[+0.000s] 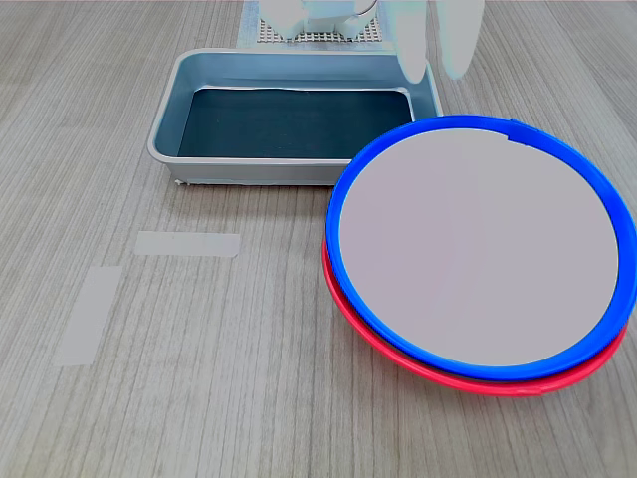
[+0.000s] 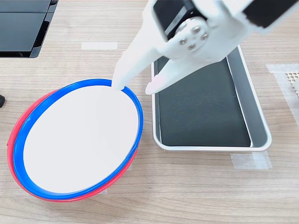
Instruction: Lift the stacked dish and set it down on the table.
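Jaws spread wide, the gripper point(image 2: 136, 87) hangs over the near edge of the blue-rimmed dish point(image 2: 79, 140) in the second exterior view, one white finger point(image 2: 126, 74) pointing down at the rim on the side that faces the tray, the other finger hanging over the gap between dish and tray. Nothing is held. Whether the lower fingertip touches the rim or hovers just above it cannot be told from either view.

That dish sits nested on top of a red-rimmed plate point(image 2: 14, 140), shifted a little so a red crescent shows along one side. In the first exterior view the pair lies at the right, with a small notch point(image 1: 516, 130) in the blue rim on the far side. Both rest on the desk point(image 1: 199, 398), just beside a grey metal tray point(image 1: 169, 110) with a dark bottom. Two pale tape strips point(image 1: 187, 243) lie on the bare wood at the first exterior view's left, well apart from the plates.

Judging from this, the grasp is about to be made and nothing has been lifted. The rim is thin and shallow, so a pinch set too low could catch the red plate as well and raise both. A bite too close to the edge may let the wide dish tilt and slip out. The tray wall stands close to the outer finger and could block it.
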Motion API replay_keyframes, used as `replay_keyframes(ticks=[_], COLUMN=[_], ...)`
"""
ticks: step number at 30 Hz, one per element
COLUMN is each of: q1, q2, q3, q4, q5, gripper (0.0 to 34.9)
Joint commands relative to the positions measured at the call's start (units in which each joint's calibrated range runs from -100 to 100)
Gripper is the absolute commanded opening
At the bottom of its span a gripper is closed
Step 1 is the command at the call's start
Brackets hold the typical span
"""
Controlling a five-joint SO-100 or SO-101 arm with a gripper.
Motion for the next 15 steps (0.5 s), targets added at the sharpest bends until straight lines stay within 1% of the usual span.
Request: replay_keyframes(ticks=[1,8,11,13,15], q1=[-1.06,-2.47,-2.76,-2.76,-2.76], q2=[5.41,10.10,11.55,12.91,14.45], q3=[-6.05,-7.78,-7.87,-8.05,-8.69], q4=[0.55,2.95,2.53,1.21,-0.11], q5=[0.15,0.39,0.15,-0.10,-0.39], gripper=[17.7,17.0,16.5,15.5,13.6])
